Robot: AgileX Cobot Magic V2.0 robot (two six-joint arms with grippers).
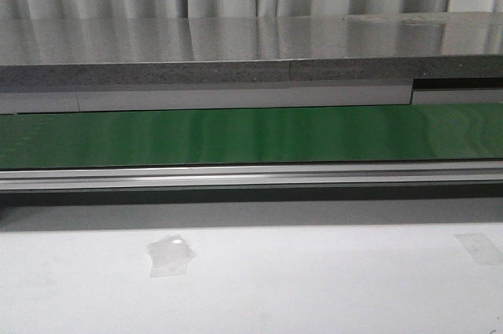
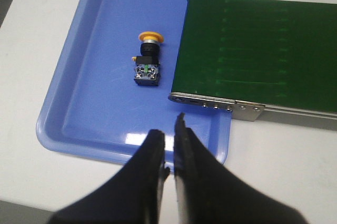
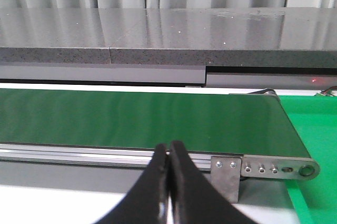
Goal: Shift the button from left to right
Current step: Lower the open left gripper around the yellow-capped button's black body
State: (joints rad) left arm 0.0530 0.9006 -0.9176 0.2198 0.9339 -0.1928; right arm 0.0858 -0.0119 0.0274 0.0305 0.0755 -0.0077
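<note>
The button [image 2: 147, 60] lies on its side in a blue tray [image 2: 79, 108], yellow-orange head pointing away from the fingers, black body with a greenish mark towards them. It shows only in the left wrist view. My left gripper [image 2: 169, 129] hovers over the tray's near rim, well short of the button, its jaws almost together with a thin gap and nothing between them. My right gripper [image 3: 169, 147] is shut and empty in front of the green conveyor belt [image 3: 131, 118], near its end. Neither gripper shows in the front view.
The conveyor belt [image 1: 251, 133] runs across the table; its end [image 2: 258, 50] overhangs the blue tray beside the button. A green surface [image 3: 316, 129] lies past the belt's other end. A grey shelf [image 1: 251, 51] stands behind. Clear tape [image 1: 170, 254] is stuck on the white table.
</note>
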